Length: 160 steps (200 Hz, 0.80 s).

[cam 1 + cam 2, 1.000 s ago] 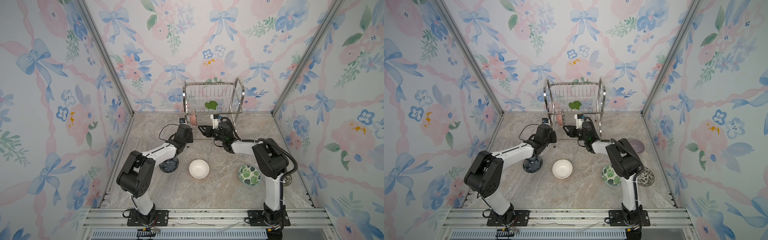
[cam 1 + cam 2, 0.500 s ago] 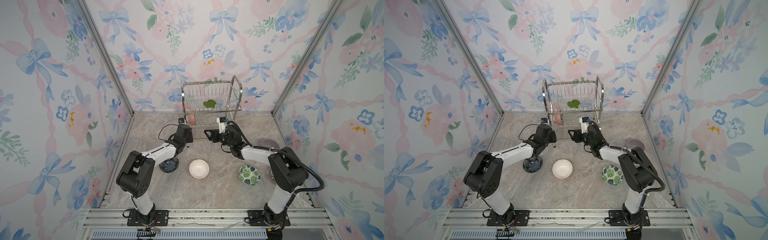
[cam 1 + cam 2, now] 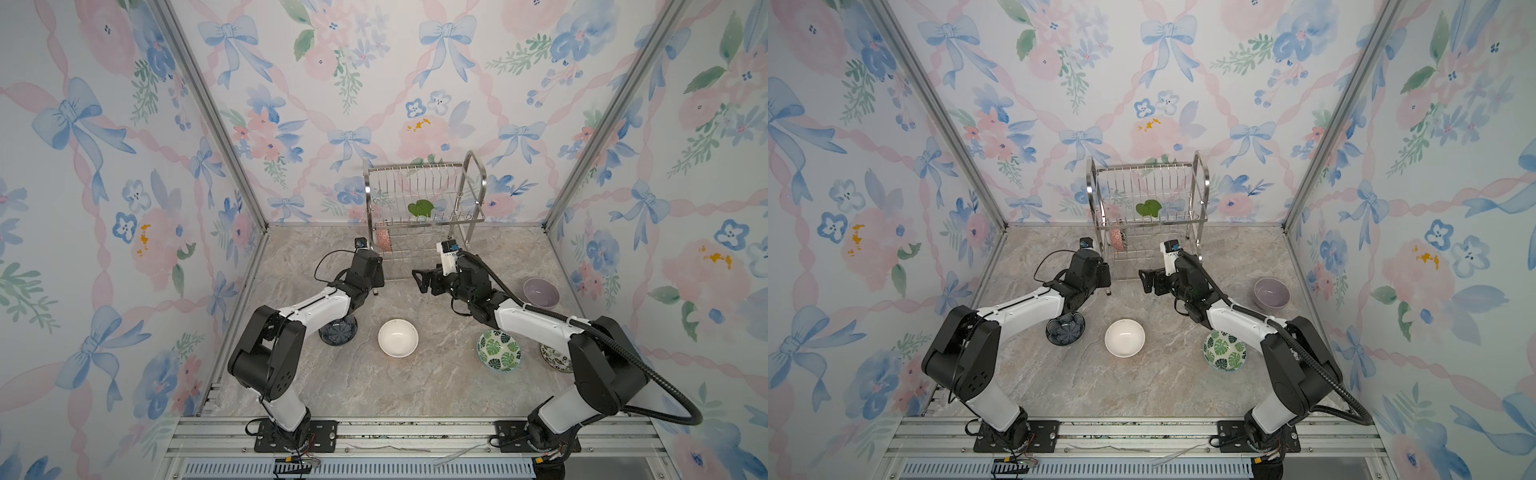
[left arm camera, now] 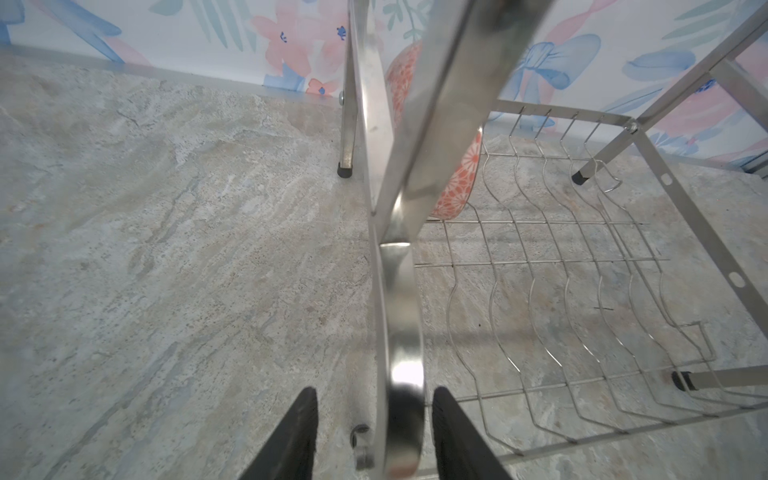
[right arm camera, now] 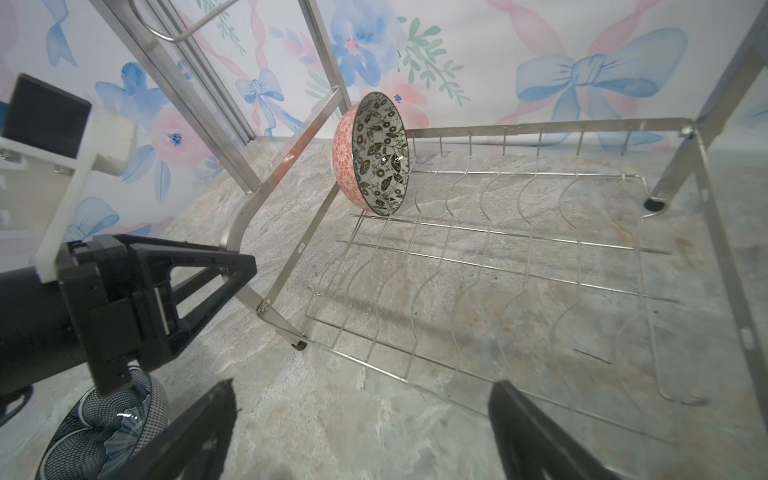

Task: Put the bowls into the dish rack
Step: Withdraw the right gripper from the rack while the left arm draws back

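Two grippers, change: my right gripper (image 3: pixel 419 280) has drawn back from the dish rack (image 3: pixel 422 189) toward 6 o'clock, and its jaws have spread wide, holding nothing. My left gripper (image 4: pixel 376 392) has loosened and its jaws are now parted.
Left gripper, place: astride the rack's curved side frame (image 4: pixel 401 332), low at the 7 o'clock corner. One finger (image 4: pixel 451 428) sits just beside the steel, and I cannot tell whether it touches.
Right arm, change: my elbow has swung out toward 4 o'clock, uncovering the lilac bowl (image 3: pixel 540 292).
Loaded bowl: the pink-patterned bowl (image 5: pixel 370 153) stands on edge in the lower tier, at the rack's 10 o'clock end.
Bowls on the table: white bowl (image 3: pixel 397 337) at centre, dark blue bowl (image 3: pixel 340 332) at its 9 o'clock, green leaf bowl (image 3: pixel 498 351) at its 3 o'clock.
Hidden: my left forearm covers part of the dark blue bowl, and my right arm hides most of the black-and-white bowl (image 3: pixel 555 359). In both top views my left fingers sit under the wrist.
Open room: the wire slots at 3 o'clock of the loaded bowl stand free. Bare marble table (image 3: pixel 395 301) lies between the rack's front and the white bowl.
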Motion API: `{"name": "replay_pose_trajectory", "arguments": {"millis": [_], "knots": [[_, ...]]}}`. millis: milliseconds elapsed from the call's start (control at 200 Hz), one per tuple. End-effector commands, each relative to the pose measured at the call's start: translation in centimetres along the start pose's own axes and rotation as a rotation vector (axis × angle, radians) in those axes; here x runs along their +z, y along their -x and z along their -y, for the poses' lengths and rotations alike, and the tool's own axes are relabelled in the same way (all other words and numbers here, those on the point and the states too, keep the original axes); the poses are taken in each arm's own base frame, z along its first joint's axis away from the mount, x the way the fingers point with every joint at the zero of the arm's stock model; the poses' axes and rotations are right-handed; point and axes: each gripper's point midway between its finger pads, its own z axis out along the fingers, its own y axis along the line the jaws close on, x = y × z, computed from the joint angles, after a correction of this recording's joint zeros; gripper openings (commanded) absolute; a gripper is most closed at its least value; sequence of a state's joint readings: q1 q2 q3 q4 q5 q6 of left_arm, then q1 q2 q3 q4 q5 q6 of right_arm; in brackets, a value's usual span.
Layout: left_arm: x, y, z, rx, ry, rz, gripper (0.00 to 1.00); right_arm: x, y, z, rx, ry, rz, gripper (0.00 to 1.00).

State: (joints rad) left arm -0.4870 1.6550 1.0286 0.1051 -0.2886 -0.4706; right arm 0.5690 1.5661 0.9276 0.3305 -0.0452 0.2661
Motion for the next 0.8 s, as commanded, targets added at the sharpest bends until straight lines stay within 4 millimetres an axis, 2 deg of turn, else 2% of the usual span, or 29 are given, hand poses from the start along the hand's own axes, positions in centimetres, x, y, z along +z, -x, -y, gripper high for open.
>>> {"name": "replay_pose_trajectory", "arguments": {"millis": [0,10,30,65,75,85,95,135,300,465,595,740,770,795], "knots": [[-1.6,1.4,0.2,0.015,-0.002,0.045,0.56,-1.6,-1.8,2.0,-0.082,-0.144,-0.079,0.97],[-1.7,1.5,0.3,0.017,-0.004,0.050,0.59,-1.7,-1.8,2.1,-0.087,-0.152,-0.081,0.97],[-1.9,1.6,0.4,0.022,-0.010,0.056,0.75,-1.9,-1.7,2.3,-0.095,-0.166,-0.083,0.97],[-2.4,1.9,0.7,0.032,-0.022,0.071,0.78,-2.2,-1.8,2.6,-0.105,-0.193,-0.085,0.97],[-2.5,2.0,0.7,0.034,-0.024,0.074,0.81,-2.3,-1.8,2.7,-0.106,-0.203,-0.085,0.97],[-2.7,2.1,0.9,0.036,-0.028,0.079,0.89,-2.5,-1.8,2.9,-0.108,-0.215,-0.084,0.96],[-2.7,2.0,0.9,0.039,-0.030,0.079,0.94,-2.6,-1.7,3.0,-0.107,-0.225,-0.081,0.96],[-3.3,2.3,1.1,0.050,-0.038,0.095,0.98,-3.0,-1.7,3.6,-0.107,-0.261,-0.077,0.97],[-6.0,2.6,2.2,0.110,-0.056,0.154,0.98,-4.7,-1.1,5.7,-0.040,-0.384,-0.058,0.96],[-9.1,3.0,2.7,0.179,-0.048,0.240,0.98,-5.6,-1.2,5.7,0.044,-0.297,-0.056,0.97],[-11.1,3.7,1.7,0.175,-0.026,0.294,0.98,-5.7,-1.4,5.2,0.068,-0.203,-0.028,0.97],[-13.0,4.0,0.3,0.171,-0.003,0.341,0.98,-5.7,-2.0,4.3,-0.023,-0.232,-0.071,0.97],[-13.7,4.5,-0.1,0.162,0.005,0.362,0.98,-5.7,-2.1,4.0,-0.053,-0.241,-0.081,0.97],[-13.6,3.5,-0.8,0.172,0.020,0.350,0.98,-5.7,-2.3,3.7,-0.070,-0.242,-0.090,0.96]]}}
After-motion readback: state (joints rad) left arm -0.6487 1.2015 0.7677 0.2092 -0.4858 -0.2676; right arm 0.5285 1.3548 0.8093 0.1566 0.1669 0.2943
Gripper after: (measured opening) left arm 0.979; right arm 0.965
